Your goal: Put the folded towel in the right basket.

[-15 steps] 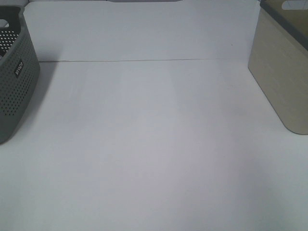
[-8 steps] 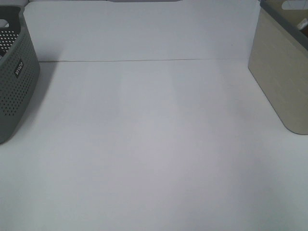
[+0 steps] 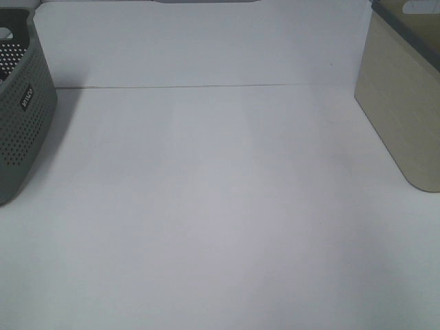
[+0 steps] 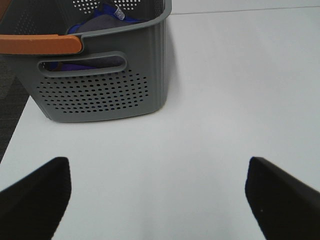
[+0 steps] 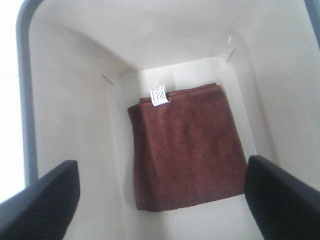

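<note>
A small dark label (image 3: 26, 96) with pale capital letters sits on the side of the grey perforated basket (image 3: 17, 144); the word is too blurred to read. A white tag (image 5: 159, 95) with tiny print hangs from the folded towel (image 5: 187, 155), also unreadable.

The table (image 3: 220, 206) is a flat white surface, and two items stand directly on it. The grey basket (image 3: 20, 117) has walls perforated with small holes and rests with its base flat on the surface at one side edge. The beige basket (image 3: 402, 103) stands well apart from the grey basket, at the opposite side edge. A thin dark seam (image 3: 206, 86) runs from the grey basket's wall straight across to the beige basket.
</note>
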{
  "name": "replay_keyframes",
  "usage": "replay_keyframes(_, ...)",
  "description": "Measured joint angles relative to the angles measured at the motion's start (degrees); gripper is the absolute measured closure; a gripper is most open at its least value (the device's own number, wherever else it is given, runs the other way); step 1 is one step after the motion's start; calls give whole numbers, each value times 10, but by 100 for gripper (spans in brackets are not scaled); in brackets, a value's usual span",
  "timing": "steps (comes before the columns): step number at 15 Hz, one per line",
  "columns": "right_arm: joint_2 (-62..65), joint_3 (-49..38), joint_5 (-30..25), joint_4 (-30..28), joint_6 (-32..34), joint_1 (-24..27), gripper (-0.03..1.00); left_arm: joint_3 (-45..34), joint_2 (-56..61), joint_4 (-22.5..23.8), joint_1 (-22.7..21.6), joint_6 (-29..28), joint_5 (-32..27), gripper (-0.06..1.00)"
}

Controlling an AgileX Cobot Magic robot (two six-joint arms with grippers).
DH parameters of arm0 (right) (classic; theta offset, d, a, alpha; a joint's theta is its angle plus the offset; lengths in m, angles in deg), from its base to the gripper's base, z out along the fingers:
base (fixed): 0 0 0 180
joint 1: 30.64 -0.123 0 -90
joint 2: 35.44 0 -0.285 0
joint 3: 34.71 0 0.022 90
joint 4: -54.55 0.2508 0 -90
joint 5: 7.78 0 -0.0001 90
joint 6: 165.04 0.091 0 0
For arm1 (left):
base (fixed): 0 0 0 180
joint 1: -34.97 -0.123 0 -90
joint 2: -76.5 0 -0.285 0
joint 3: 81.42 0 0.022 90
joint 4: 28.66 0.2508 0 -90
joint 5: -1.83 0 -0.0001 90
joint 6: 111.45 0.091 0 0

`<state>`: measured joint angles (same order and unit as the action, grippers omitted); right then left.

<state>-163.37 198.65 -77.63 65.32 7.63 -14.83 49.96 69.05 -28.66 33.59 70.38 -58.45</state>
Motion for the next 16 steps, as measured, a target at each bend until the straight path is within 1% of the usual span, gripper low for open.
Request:
replay_keyframes(1, 19, 0, 0, 8, 1, 0, 11, 0, 0, 0, 0, 0, 0, 6)
replay_keyframes(2, 61, -3, 1, 40, 2, 0, 11, 0, 0, 0, 0, 0, 0, 6)
replay_keyframes(3, 89, -16, 2, 54, 2, -1, 11, 0, 0, 0, 0, 0, 0, 6)
replay_keyframes(4, 117, -38, 2, 59, 2, -7, 11, 0, 0, 0, 0, 0, 0, 6)
replay_keyframes(6, 170, -96, 2, 38, 1, -36, 11, 0, 0, 0, 0, 0, 0, 6)
replay_keyframes(10, 281, -264, 2, -26, 1, -108, 11, 0, 0, 0, 0, 0, 0, 6)
replay_keyframes(11, 309, -317, 2, -30, 1, -116, 11, 0, 0, 0, 0, 0, 0, 6)
replay_keyframes(12, 326, -344, 2, -30, 1, -117, 11, 0, 0, 0, 0, 0, 0, 6)
replay_keyframes(14, 391, -444, 2, -38, 1, -119, 11, 0, 0, 0, 0, 0, 0, 6)
replay_keyframes(15, 441, -521, 2, -50, 1, -119, 11, 0, 0, 0, 0, 0, 0, 6)
replay_keyframes(16, 457, -546, 2, -52, 1, -119, 11, 0, 0, 0, 0, 0, 0, 6)
